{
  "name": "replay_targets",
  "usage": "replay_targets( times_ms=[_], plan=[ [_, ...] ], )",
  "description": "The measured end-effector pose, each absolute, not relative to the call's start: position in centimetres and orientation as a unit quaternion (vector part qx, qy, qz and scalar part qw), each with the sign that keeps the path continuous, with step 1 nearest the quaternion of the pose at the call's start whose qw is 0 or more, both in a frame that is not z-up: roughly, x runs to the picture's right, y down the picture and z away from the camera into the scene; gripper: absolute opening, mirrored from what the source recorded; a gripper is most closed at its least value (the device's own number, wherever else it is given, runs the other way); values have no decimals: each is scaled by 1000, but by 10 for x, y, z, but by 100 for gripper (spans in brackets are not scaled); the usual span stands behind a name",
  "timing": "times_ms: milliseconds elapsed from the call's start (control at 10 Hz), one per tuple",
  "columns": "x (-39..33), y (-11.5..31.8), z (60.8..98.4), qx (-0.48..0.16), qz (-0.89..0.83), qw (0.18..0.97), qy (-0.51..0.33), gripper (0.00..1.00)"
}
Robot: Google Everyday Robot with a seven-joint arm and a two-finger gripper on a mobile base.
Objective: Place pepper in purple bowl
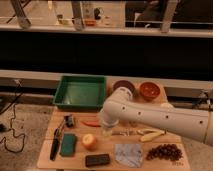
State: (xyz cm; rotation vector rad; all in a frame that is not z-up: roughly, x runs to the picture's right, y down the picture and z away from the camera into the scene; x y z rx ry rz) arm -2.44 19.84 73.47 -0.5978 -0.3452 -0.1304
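Tool: the tool [107, 131] hangs at the end of the white arm [150, 117], low over the middle of the counter [47, 159]. Its fingers stand apart and nothing is between them.
Pepper: the pepper [91, 123] lies flat on the counter, just to the left of the tool. I cannot tell if the tool touches it.
Purple bowl: the purple bowl [124, 86] stands at the far edge of the counter, behind the arm and to the right of the green tray [80, 92]. It looks empty as far as its inside shows.
Other bowl: an orange-red bowl [150, 90] stands just beside the purple one, on its right.
Near things: a round orange fruit [89, 141] and a green sponge [68, 144] lie nearer than the pepper. A banana [152, 135] lies under the arm to the right.
Done: the tool is brought close to the pepper, it seems.
Left: the grip, the lift, the carry to the far edge, and the release in the purple bowl. So the task is at its early part, I judge.
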Motion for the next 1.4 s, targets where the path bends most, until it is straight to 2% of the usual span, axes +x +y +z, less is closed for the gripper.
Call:
replay_targets(
  times_ms=[700, 900, 1400],
  plan=[
    [-69, 180, 754, -270, -96, 943, -171, 80],
    [-70, 170, 768, -264, -98, 945, -166, 80],
    [-70, 175, 801, -274, -97, 944, -154, 80]
  ],
)
